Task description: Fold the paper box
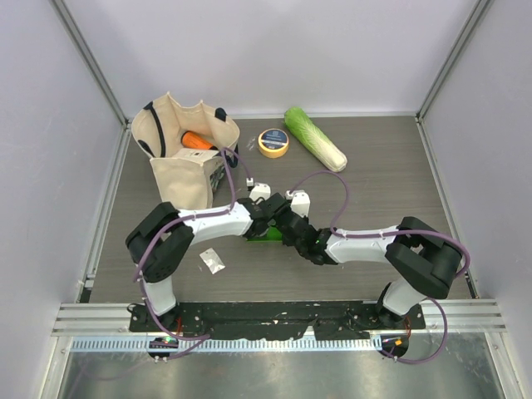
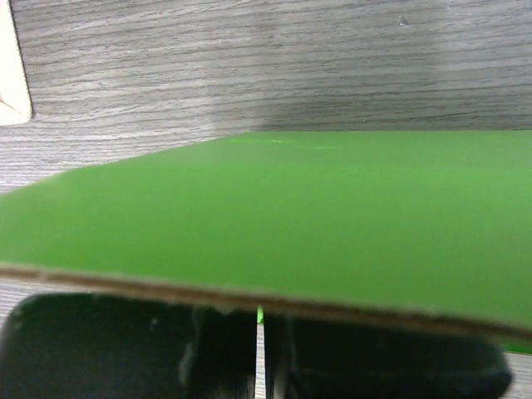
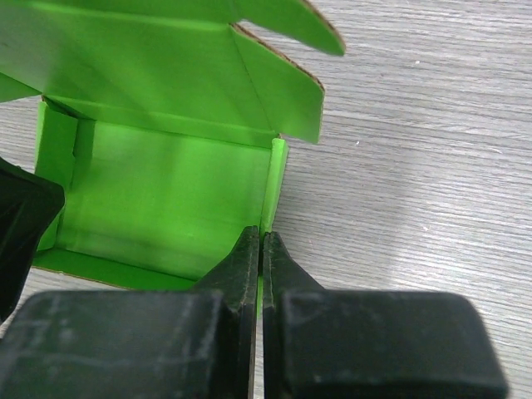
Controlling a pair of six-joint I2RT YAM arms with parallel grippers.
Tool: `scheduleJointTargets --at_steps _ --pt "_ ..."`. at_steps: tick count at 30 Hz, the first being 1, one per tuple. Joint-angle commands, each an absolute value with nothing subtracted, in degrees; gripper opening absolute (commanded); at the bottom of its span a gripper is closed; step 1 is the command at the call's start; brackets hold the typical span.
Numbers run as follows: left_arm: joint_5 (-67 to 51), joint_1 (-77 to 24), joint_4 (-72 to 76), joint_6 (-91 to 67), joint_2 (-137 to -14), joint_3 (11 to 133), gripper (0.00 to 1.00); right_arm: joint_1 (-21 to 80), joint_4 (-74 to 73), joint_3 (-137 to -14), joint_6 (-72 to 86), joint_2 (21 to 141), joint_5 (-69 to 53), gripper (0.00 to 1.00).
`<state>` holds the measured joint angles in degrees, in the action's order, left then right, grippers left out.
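Note:
The paper box [image 1: 264, 238] is bright green card, lying mid-table between my two grippers. In the right wrist view it [image 3: 166, 191] stands open with raised walls and flaps spread behind. My right gripper [image 3: 262, 235] is shut on the box's right side wall, also seen from above [image 1: 293, 234]. In the left wrist view a green panel [image 2: 291, 216] lies across my fingers [image 2: 150, 341]. My left gripper [image 2: 259, 314] is closed to a thin slit with a sliver of green card at its top. From above it [image 1: 271, 218] sits at the box's left edge.
A cream tote bag [image 1: 187, 162] holding an orange item [image 1: 197, 140] stands at the back left. A yellow tape roll [image 1: 273, 142] and a pale-green cabbage [image 1: 314, 139] lie at the back. A small clear packet [image 1: 213, 260] lies near the left arm.

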<state>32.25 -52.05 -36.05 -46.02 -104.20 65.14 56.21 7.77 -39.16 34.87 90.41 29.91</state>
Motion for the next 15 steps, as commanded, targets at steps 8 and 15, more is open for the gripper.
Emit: scheduleJointTargets --at_steps 8,15 --pt "23.99 -48.87 -30.85 -44.74 -96.33 58.89 0.46 57.48 7.91 -38.76 35.33 89.56 28.39 0.01" --pt "20.14 -47.64 -30.41 -44.47 -90.45 56.87 0.61 57.48 7.38 -39.02 35.07 89.56 28.39 0.01"
